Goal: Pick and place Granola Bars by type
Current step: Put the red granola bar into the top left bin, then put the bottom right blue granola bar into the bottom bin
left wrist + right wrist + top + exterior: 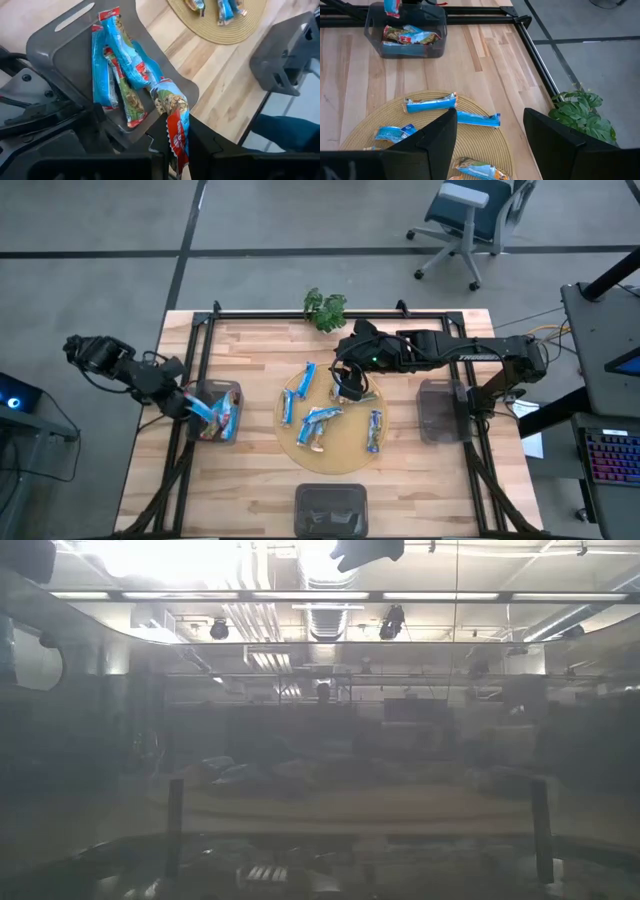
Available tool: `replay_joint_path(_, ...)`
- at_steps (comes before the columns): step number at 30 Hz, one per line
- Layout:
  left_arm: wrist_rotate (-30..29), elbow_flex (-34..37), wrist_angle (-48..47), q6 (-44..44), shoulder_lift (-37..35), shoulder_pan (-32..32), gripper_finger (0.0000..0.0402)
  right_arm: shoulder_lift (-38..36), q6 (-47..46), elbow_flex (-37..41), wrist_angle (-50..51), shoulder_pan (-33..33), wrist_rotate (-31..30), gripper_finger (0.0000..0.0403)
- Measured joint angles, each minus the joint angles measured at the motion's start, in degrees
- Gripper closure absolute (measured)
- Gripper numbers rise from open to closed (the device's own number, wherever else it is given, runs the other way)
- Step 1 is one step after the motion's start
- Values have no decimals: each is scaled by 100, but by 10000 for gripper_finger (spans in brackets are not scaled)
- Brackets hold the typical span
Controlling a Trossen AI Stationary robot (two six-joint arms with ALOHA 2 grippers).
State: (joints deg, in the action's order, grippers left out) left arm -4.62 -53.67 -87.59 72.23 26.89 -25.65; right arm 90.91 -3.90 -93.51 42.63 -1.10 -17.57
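Left gripper (176, 137) fingers pinch bar (172, 117) by end, above bin (219, 412) at 9 o'clock. Watch release: bar could catch rim, land on counter (250, 480). Right gripper (348, 385) fingers open over mat (345, 452).

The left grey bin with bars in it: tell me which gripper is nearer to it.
Left. The left gripper is shut on a granola bar right over the left bin. The right gripper is open over the woven mat, well away.
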Motion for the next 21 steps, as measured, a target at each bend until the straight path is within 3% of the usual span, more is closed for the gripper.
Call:
replay_joint_path(11, -587, 0, 9, -161, 358, 0, 375, 0, 2, 0, 0, 0, -15, 184)
replay_joint_path(21, -697, 0, -97, -229, 617, 0, 308, 0, 4, 0, -1, 3, -13, 184)
